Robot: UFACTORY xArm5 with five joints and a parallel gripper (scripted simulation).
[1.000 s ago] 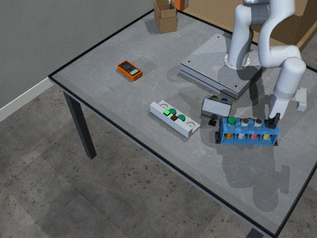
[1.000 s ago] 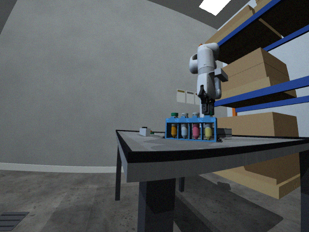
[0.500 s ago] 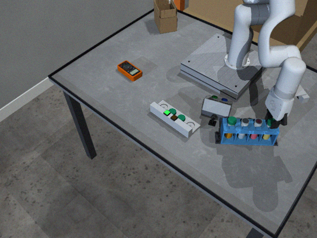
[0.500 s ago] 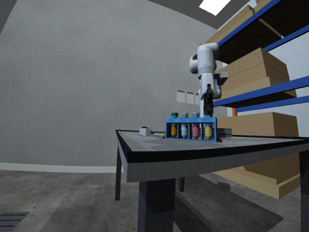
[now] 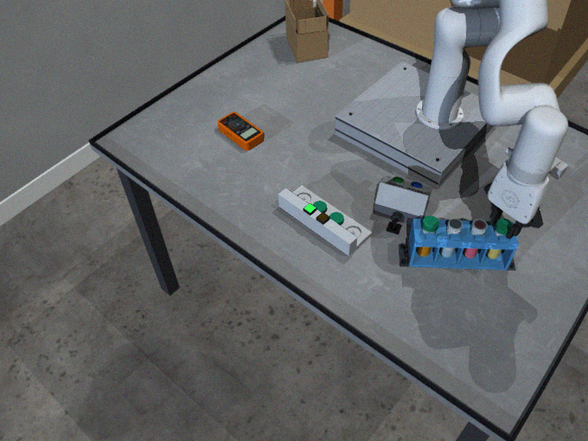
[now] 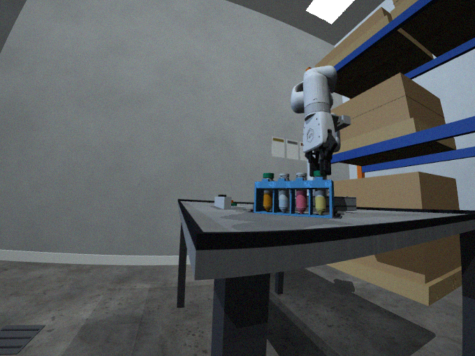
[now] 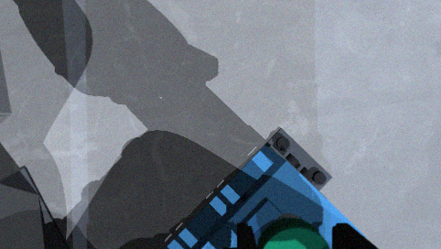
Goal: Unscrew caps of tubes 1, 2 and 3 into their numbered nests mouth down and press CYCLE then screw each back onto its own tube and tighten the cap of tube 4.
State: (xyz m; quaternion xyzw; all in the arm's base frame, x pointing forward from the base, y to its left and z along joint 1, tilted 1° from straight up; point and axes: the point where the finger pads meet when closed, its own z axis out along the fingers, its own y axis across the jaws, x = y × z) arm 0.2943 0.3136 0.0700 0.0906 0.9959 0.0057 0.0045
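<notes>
A plain grey wall stands behind a mottled grey table with black edging. The gripper is angled above the right end of the blue rack as pictured from the top. Its fingers are partly spread, one on either side of tube 1's cap; narrow gaps are seen in the wrist view, and nothing is pinched. The cap is round, green, and seated on the tube of yellow liquid.

Blue rack: four upright tubes held. Tube 2, pink, and tube 3, pale, are uncapped. Tube 4, orange, is green-capped.

Nearby, a key housing with green and blue keys, neither seen lit. Farther out, a white cap tray: two green caps lie flat in the middle nests, cap 2 and cap 3. Green lamp lit; amber lamp dark. An orange multimeter lies well apart.
</notes>
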